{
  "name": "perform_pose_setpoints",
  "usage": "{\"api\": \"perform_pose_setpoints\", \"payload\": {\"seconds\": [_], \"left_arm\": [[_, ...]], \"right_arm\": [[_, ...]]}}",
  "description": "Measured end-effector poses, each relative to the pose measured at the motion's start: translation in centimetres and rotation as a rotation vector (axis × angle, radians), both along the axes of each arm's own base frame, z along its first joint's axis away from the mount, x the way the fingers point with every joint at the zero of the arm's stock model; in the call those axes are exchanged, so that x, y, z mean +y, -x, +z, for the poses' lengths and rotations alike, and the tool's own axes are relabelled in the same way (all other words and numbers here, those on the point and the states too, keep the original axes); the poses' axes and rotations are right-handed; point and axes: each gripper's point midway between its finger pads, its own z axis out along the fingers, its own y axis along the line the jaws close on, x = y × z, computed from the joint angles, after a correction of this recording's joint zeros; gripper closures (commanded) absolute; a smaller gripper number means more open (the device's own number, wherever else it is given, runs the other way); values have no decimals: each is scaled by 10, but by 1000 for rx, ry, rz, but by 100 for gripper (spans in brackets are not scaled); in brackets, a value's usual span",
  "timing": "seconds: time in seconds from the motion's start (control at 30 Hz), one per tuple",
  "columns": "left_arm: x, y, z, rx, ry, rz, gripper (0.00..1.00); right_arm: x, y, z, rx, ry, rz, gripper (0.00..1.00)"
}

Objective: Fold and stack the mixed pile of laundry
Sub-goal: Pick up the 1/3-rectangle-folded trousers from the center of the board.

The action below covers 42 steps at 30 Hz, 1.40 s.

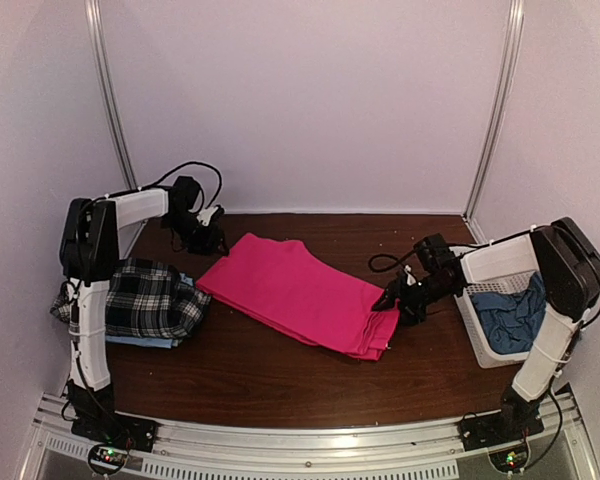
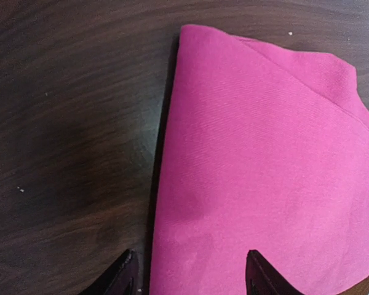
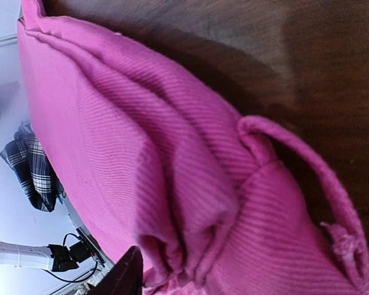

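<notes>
Folded hot-pink trousers lie slantwise mid-table. My left gripper hovers at their far left corner; in the left wrist view it is open, its fingertips straddling the trousers' short left edge. My right gripper is at the near right end. There a thick bunch of pink cloth fills the gap of that gripper; one fingertip shows and the other is hidden under cloth. A plaid shirt lies at the left on a light blue shirt.
A white lattice basket stands at the right edge beside the right arm, with a dull blue cloth in it. Cables trail behind the left gripper. Bare dark wood lies between the trousers and the arm bases.
</notes>
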Motion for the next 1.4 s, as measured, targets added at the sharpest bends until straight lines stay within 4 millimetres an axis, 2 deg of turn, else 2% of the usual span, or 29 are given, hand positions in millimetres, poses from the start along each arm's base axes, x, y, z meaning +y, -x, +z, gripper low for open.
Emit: {"api": "perform_pose_setpoints", "payload": {"seconds": [0.2, 0.37, 0.7, 0.87, 0.9, 0.97, 1.03, 1.2, 1.4], "left_arm": [[14, -3, -40, 74, 15, -8, 54], [21, -6, -38, 78, 56, -3, 75], [2, -6, -24, 76, 235, -44, 76], [0, -7, -27, 84, 250, -31, 96], [0, -7, -29, 89, 247, -26, 96], [3, -8, -31, 89, 227, -14, 80], [9, -11, -35, 83, 189, 5, 73], [16, -16, -36, 66, 137, 24, 62], [31, -19, -40, 62, 80, 20, 57]], "right_arm": [[3, -9, -4, 3, 26, 39, 56], [2, -8, -6, 1, 40, 63, 60], [8, -12, -6, 2, 21, 89, 63], [11, -14, -7, 1, 10, 103, 65], [12, -14, -7, 1, 10, 106, 66], [12, -15, -7, 1, 8, 111, 66], [13, -15, -7, 0, 8, 115, 66], [13, -15, -7, -2, 8, 117, 66], [13, -15, -7, -3, 8, 119, 67]]}}
